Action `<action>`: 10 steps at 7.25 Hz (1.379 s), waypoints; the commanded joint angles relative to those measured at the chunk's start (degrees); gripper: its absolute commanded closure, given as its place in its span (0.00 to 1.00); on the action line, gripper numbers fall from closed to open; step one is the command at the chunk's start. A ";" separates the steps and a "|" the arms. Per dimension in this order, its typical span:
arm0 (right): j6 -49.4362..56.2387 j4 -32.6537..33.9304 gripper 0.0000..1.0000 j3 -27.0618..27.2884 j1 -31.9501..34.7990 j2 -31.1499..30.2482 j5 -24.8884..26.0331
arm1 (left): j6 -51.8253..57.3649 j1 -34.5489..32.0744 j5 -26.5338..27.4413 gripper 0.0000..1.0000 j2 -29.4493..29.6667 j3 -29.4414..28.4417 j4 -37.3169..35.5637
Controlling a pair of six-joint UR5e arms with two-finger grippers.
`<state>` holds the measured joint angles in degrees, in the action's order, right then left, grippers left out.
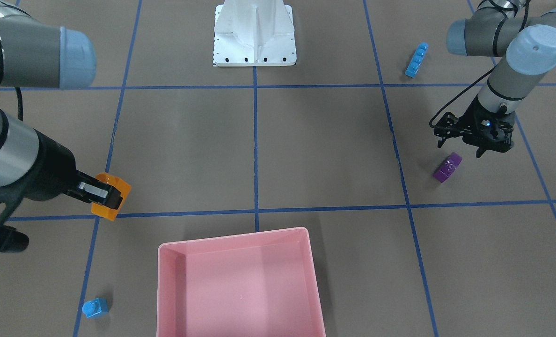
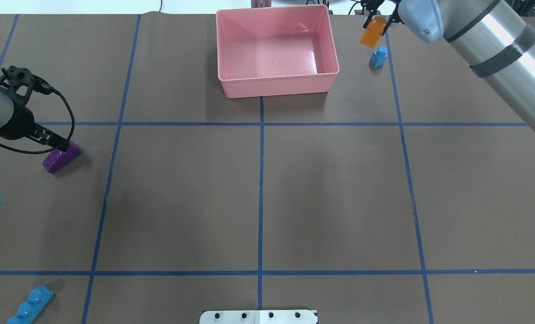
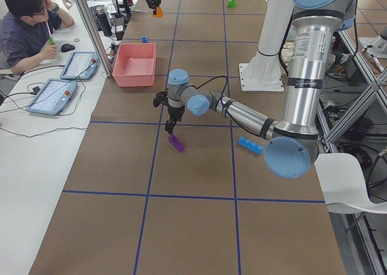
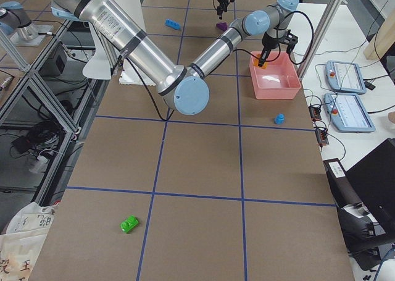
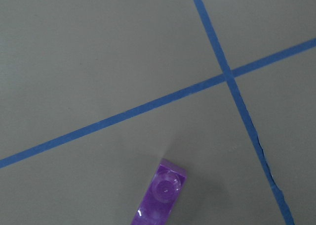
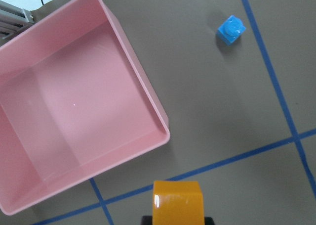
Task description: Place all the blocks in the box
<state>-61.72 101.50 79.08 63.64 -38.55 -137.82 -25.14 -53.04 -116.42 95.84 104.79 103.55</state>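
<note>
— Over by the pink box [image 1: 233, 234], what is hard for you to see?

— Your front view cuts off its near edge, and only its low walls and glossy floor show. The right claw [image 1: 101, 194] is clamped on the orange brick [image 1: 121, 186], just outside the box's corner. From the right wrist camera you get only the brick's smooth orange face, with the fingers behind it.

— And the left claw [image 2: 61, 145]?

— It hangs right over the purple brick [image 2: 61, 157]. It is fully open, and does not touch the brick. Its wrist camera shows no fingers, and the translucent studded brick runs off the bottom of that view.

— Where are the other bricks?

— You'll find the small one-stud blue brick [image 2: 378, 57] on the worktop just beside the box, near the orange one. The long blue brick [image 2: 31, 306] lies well apart near the robot's white base [image 2: 258, 317], partly cut off by the overhead view. The green brick [image 4: 129, 223] shows only in your side views, at the worktop's far right end.

— Any writing?

— A white bag [image 4: 24, 238] on the floor has dark characters, too small to read.
</note>
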 commanded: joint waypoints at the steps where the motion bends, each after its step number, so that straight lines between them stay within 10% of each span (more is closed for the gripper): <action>1: -6.64 -15.83 1.00 -13.64 -3.42 5.39 3.67 | 2.10 0.48 0.49 0.01 0.31 -3.08 1.56; 4: -7.01 -34.29 1.00 -31.03 -8.52 12.78 14.56 | 2.20 0.56 0.23 0.01 0.40 -7.75 5.88; 9: -7.09 -43.03 0.99 -37.94 -13.90 16.40 28.48 | 1.59 0.74 -0.21 0.01 1.45 -9.07 5.88; 10: -7.09 -43.13 0.26 -37.94 -13.90 16.40 29.79 | 1.50 0.83 -0.13 0.01 2.32 -9.95 6.14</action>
<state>-68.81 59.34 41.33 49.94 -22.23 -109.56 -23.57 -52.29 -116.61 97.48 95.64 109.48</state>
